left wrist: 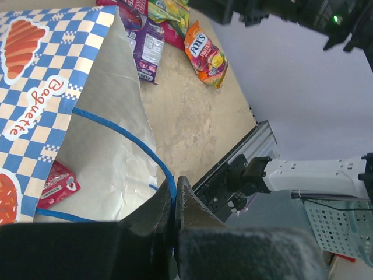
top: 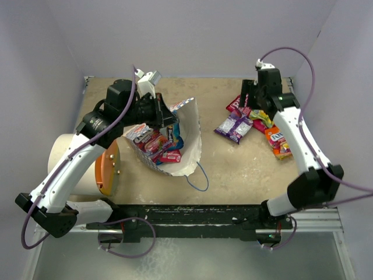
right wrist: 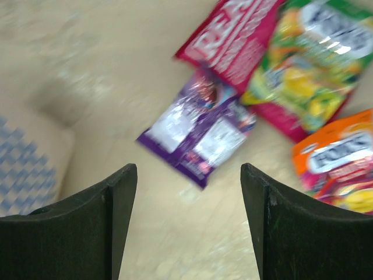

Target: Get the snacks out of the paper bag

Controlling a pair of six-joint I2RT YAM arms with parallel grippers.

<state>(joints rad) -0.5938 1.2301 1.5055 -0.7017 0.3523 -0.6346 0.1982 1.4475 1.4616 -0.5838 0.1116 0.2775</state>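
The paper bag [top: 189,149], printed "Baguette", lies on its side at centre-left, mouth toward the lower right, snacks [top: 158,146] inside. Left fingers [left wrist: 192,213] pinch its blue cord handle. Right fingers [right wrist: 111,227] stand spread above a purple packet [right wrist: 201,131]. The orange packet [left wrist: 204,52] reads "FOX'S".
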